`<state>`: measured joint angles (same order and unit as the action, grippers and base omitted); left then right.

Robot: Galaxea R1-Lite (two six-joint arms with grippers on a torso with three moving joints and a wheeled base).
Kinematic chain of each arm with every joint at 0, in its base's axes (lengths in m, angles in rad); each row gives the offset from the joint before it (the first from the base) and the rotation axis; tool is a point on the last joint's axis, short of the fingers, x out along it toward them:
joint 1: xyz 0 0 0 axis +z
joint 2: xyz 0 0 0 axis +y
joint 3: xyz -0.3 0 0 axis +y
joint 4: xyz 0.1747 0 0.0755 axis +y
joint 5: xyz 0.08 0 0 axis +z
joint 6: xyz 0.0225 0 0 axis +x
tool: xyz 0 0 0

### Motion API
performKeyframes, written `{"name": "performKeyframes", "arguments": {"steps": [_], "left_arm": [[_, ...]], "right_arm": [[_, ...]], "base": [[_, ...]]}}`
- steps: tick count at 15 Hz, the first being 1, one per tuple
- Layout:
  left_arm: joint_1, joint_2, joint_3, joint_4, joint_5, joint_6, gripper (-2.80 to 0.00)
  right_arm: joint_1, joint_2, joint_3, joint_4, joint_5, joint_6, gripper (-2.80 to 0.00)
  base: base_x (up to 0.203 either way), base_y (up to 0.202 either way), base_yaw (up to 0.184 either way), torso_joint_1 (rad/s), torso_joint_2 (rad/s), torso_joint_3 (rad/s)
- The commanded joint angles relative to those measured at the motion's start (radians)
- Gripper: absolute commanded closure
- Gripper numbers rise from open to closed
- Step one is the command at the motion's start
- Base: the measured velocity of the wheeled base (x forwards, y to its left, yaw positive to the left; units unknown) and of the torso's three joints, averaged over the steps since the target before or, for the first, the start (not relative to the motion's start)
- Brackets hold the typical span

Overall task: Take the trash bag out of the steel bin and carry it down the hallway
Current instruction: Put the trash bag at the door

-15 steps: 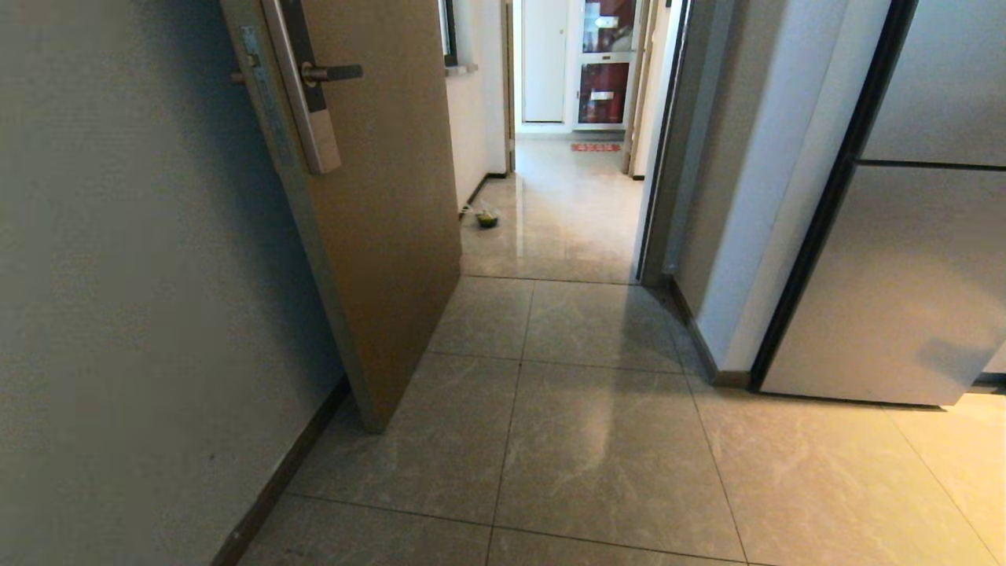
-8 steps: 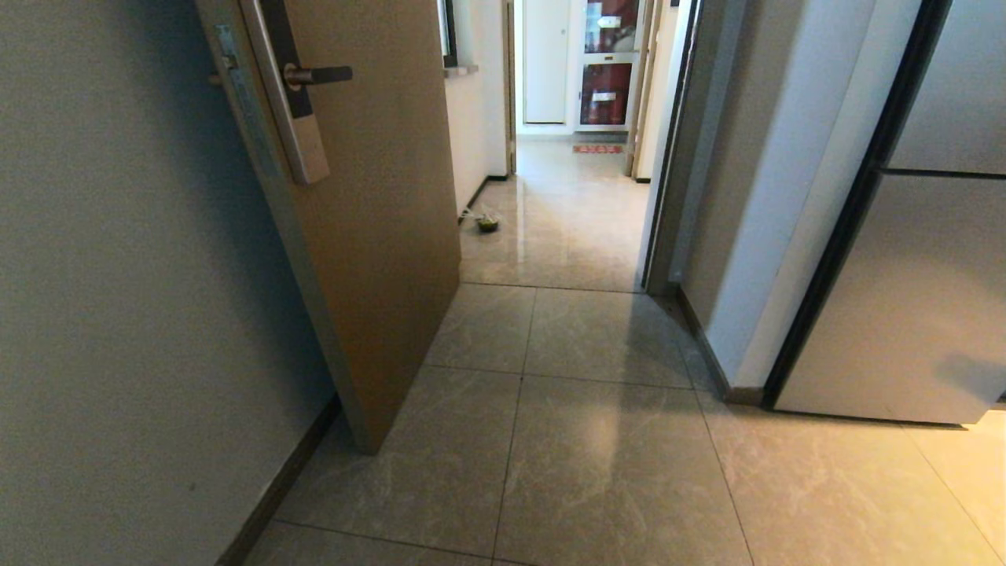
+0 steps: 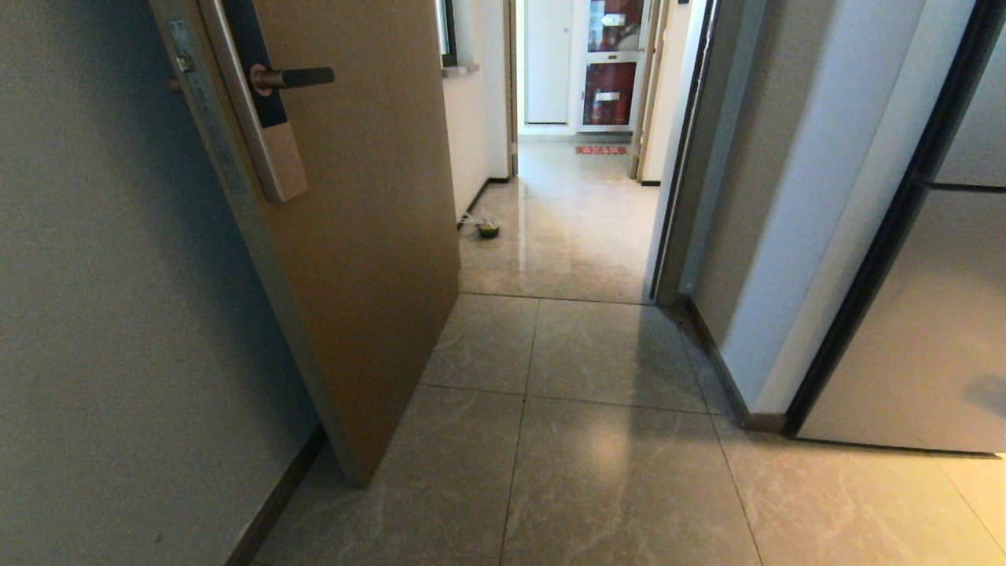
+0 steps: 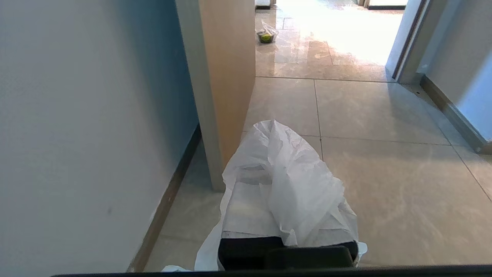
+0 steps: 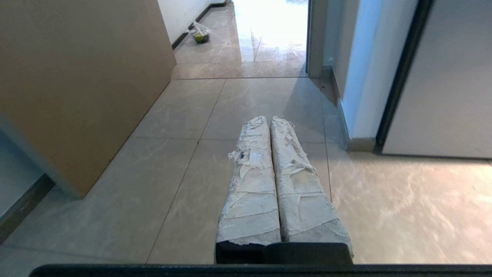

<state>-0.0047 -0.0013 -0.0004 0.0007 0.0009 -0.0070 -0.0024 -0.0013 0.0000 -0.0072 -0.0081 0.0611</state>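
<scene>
Open door (image 3: 354, 236) and hallway (image 3: 574, 212) nearer than a second ago

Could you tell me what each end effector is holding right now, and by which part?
The left end effector is shut on the trash bag, whose bunched plastic drapes over its fingers. The right end effector is shut and empty.

floor (image 3: 613, 472): glossy beige-grey marbled tiles, thin dark grout lines, running through doorway into hallway (image 3: 574, 212). small plastic bag with green contents (image 3: 488, 229) on tiles by left hallway wall. red mat (image 3: 601, 149) at far end.
</scene>
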Motion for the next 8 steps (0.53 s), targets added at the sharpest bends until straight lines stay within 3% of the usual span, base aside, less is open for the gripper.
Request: {"name": "performKeyframes", "arguments": {"steps": [1, 8], "left_arm": [[0.0, 0.001, 0.0, -0.001, 0.001, -0.001, 0.0], [0.0, 0.001, 0.0, -0.001, 0.001, -0.001, 0.0]], "right_arm": [[-0.001, 0.0, 0.0, 0.0, 0.0, 0.0, 0.0], [-0.001, 0.0, 0.0, 0.0, 0.0, 0.0, 0.0]], "base": [[0.19, 0.0, 0.003, 0.005, 0.0, 0.002], [0.193, 0.0, 0.0, 0.004, 0.0, 0.004]]}}
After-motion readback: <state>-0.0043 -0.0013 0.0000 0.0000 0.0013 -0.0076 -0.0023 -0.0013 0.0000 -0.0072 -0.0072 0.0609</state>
